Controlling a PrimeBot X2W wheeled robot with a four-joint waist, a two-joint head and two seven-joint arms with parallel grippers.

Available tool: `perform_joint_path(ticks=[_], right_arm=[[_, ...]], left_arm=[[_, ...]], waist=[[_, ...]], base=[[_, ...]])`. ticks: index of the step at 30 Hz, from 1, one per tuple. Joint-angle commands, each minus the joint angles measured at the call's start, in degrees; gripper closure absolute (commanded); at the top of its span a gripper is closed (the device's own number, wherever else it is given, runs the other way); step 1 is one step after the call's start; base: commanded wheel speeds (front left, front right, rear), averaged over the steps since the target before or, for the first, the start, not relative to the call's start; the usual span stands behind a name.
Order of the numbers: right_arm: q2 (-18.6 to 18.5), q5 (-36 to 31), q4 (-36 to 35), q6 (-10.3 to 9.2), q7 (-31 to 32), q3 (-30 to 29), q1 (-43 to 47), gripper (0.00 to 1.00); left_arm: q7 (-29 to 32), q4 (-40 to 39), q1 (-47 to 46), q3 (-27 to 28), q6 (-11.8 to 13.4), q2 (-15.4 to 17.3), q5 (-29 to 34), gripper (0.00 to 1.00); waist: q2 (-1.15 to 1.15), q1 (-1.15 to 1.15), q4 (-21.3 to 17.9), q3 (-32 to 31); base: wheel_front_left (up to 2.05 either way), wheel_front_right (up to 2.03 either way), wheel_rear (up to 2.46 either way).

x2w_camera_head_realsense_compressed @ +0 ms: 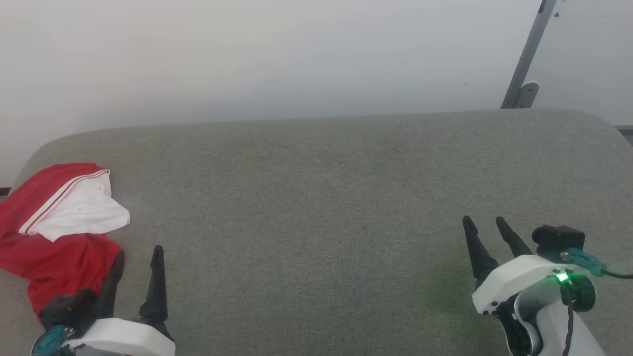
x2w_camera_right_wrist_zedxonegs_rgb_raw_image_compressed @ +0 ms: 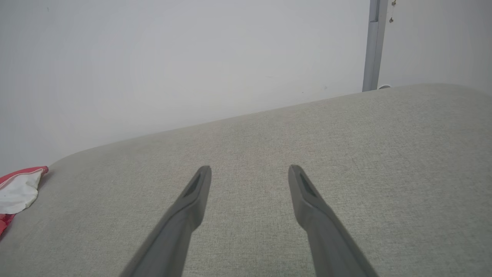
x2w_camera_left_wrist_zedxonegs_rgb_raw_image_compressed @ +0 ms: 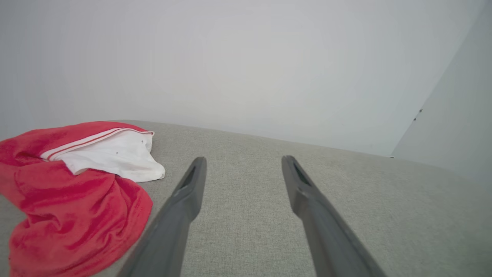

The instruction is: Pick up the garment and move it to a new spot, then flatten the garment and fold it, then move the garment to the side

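Pale blank wall (x2w_camera_head_realsense_compressed: 247, 59) behind, across the full width. Below it is a big grey-green padded fabric surface (x2w_camera_head_realsense_compressed: 321, 198) with rounded far corners. The garment (x2w_camera_head_realsense_compressed: 54, 237) is bunched in a heap at the surface's far left edge, red fabric below and a white panel with striped trim folded over on top; it isn't flattened. The left wrist view shows it (x2w_camera_left_wrist_zedxonegs_rgb_raw_image_compressed: 77, 192) just beside the left finger, contact unclear. Left gripper (x2w_camera_head_realsense_compressed: 138, 251) hovers at lower left, fingers spread wide and holding nothing, only bare fabric in the gap (x2w_camera_left_wrist_zedxonegs_rgb_raw_image_compressed: 242, 159). Right gripper (x2w_camera_head_realsense_compressed: 483, 220) at lower right is also wide apart and empty (x2w_camera_right_wrist_zedxonegs_rgb_raw_image_compressed: 250, 169), well apart from the garment (x2w_camera_right_wrist_zedxonegs_rgb_raw_image_compressed: 19, 188). Grey metal post (x2w_camera_head_realsense_compressed: 526, 54) leans against the wall at upper right. A small green light (x2w_camera_head_realsense_compressed: 561, 278) glows on the right wrist.
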Motion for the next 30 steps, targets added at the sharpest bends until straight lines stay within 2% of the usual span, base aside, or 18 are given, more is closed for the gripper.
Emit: perform_joint_path(ticks=[1,30], right_arm=[[-0.25,-1.13,-0.37,0.16,-0.62,0.12,-1.11,0.0],[-0.87,-13.39,-0.1,0.17,-3.38,1.21,-1.62,0.0]], left_arm=[[-0.57,-0.68,0.36,0.3,0.1,0.4,1.17,0.0],[-3.62,-0.67,2.17,1.64,-0.43,1.09,6.96,0.0]], waist=[[0.0,0.0,-0.03,-0.01],[0.0,0.0,-0.65,-0.35]], base=[[0.0,0.0,0.0],[0.0,0.0,0.0]])
